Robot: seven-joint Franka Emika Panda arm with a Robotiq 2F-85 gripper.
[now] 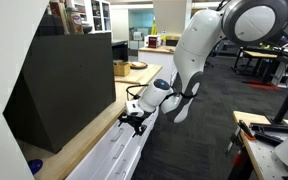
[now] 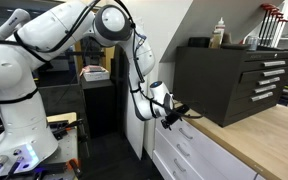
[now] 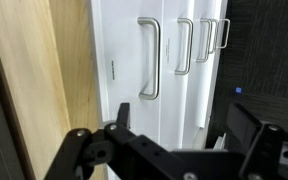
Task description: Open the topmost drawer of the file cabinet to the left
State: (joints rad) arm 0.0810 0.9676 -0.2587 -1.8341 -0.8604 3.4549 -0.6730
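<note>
The file cabinet is a low white run of drawers under a light wood top. In the wrist view the topmost drawer lies right beside the wood top, and its front looks flush with the others. Its slim silver bar handle is just ahead of my fingers. My gripper is open and empty, with its black fingers spread at the bottom of the wrist view. In both exterior views the gripper hovers at the cabinet's upper front edge, close to the top drawer.
A black tool chest stands on the wood top, with bottles on it. More drawer handles follow below the top one. Dark carpet runs in front. A workbench stands across the aisle.
</note>
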